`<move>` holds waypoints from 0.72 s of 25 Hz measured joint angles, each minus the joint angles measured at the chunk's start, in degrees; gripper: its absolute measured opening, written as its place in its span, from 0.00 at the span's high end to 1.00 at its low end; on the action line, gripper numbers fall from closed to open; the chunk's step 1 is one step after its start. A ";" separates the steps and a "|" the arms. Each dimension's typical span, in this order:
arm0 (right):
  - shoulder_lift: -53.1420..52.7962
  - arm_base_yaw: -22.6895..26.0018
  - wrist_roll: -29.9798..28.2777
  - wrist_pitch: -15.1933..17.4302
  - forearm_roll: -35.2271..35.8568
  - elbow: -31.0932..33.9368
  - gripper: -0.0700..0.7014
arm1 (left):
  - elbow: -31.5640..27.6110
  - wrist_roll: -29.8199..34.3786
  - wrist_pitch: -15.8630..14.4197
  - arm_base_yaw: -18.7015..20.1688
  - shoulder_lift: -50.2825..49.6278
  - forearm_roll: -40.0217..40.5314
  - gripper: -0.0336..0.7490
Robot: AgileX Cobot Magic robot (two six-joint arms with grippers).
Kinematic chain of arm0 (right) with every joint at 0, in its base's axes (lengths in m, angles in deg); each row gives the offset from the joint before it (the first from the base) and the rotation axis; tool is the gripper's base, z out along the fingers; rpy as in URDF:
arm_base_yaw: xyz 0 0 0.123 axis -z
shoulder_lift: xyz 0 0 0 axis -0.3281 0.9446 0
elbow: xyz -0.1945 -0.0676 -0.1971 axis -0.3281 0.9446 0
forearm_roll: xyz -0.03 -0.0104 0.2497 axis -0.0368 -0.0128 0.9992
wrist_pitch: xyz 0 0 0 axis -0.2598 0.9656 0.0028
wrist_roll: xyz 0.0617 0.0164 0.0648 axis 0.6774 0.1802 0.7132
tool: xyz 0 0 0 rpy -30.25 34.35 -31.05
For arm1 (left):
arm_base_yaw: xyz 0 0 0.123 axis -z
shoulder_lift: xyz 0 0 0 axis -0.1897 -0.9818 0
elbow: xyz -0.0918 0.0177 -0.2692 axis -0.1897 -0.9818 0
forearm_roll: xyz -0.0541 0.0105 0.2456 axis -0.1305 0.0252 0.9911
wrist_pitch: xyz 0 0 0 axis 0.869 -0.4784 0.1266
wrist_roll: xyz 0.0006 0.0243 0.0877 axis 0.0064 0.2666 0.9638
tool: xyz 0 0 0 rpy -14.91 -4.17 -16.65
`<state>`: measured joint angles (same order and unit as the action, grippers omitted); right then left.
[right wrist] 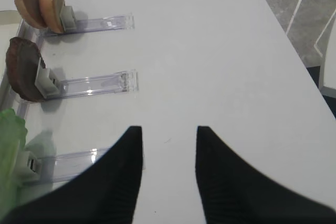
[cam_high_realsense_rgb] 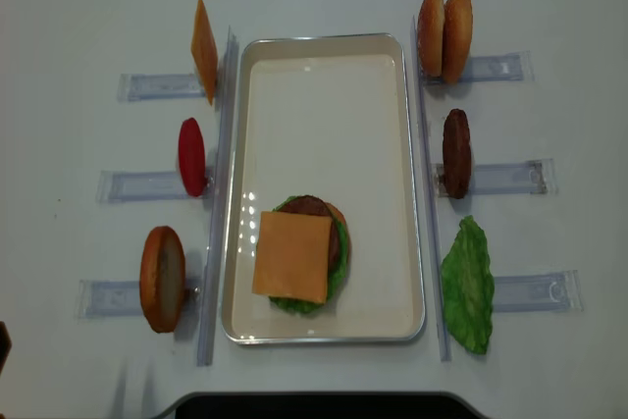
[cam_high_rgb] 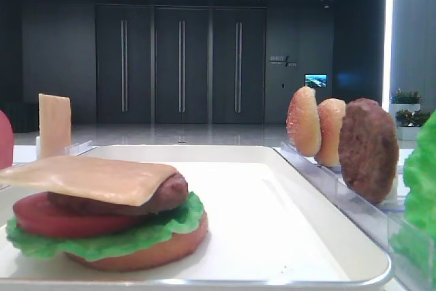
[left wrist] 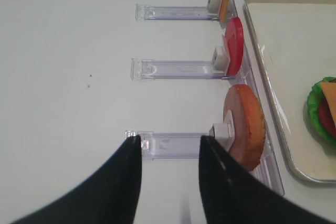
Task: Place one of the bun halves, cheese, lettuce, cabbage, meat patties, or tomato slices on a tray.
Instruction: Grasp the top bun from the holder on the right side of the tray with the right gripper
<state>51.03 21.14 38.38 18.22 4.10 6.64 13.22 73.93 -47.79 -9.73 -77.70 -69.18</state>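
Bun halves [right wrist: 39, 1] upright in rack, well beyond right jaws.

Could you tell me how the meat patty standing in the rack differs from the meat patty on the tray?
The dark-brown round patty in the clear rack stands on edge, right of the white tray; the brown patty in the burger stack lies flat. The racked patty is fully exposed, while the stacked one is mostly hidden under the pale yellow cheese square and rests on a red tomato slice. Both are brown, round and rough-surfaced.
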 joint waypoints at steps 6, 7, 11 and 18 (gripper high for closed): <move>0.00 0.00 0.00 0.00 0.00 0.00 0.59 | 0.00 0.00 0.00 0.00 0.00 0.00 0.60; 0.00 0.00 0.00 0.00 0.00 0.00 0.59 | 0.00 0.00 0.00 0.00 0.00 0.00 0.60; 0.00 0.00 0.00 0.00 0.00 0.00 0.59 | 0.00 0.00 0.00 0.00 0.00 0.00 0.60; 0.00 0.00 0.00 0.00 0.00 0.00 0.59 | 0.00 0.00 0.00 0.00 0.00 0.00 0.60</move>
<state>51.03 21.14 38.38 18.22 4.10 6.64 13.22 73.93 -47.79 -9.73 -77.70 -69.18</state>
